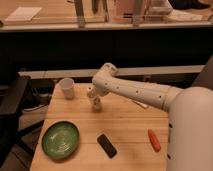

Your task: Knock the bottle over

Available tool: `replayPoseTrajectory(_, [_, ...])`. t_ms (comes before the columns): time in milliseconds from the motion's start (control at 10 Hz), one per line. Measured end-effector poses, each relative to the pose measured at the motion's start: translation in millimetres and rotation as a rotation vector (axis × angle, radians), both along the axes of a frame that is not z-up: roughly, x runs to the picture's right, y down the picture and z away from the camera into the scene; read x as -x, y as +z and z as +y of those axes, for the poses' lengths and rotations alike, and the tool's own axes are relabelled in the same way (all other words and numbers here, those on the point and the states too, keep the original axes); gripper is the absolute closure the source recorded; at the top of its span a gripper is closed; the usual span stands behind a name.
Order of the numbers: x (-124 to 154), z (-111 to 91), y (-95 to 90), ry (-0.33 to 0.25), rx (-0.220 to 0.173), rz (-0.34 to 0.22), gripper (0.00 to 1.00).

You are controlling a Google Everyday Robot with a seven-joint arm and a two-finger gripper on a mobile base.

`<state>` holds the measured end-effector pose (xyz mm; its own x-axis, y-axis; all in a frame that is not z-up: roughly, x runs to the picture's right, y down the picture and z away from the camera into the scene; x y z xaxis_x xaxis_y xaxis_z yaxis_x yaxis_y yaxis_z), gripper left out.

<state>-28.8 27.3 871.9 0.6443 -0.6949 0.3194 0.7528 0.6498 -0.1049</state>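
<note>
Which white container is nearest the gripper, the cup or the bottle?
The slim bottle, right at the gripper; the wider white cup stands apart, further left.

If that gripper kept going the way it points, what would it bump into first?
Probably the bottle: the gripper points down right above it, though depth is unclear.
</note>
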Motion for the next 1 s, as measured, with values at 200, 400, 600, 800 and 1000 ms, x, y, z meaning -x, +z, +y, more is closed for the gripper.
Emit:
replayPoseTrajectory(200, [0.6, -0.1, 0.5, -0.001, -0.001, -0.001, 1.00])
replayPoseTrajectory(400, [1.0, 0.2, 1.2, -0.001, -0.001, -0.002, 1.00])
replayPoseTrajectory(600, [1.4, 0.4, 1.9, -0.002, -0.002, -0.002, 1.00])
replayPoseTrajectory(800, [1.7, 0.6, 2.8, -0.001, -0.002, -0.003, 1.00])
replayPoseTrajectory(1000, [2.2, 1.0, 2.9, -0.003, -0.003, -0.004, 1.00])
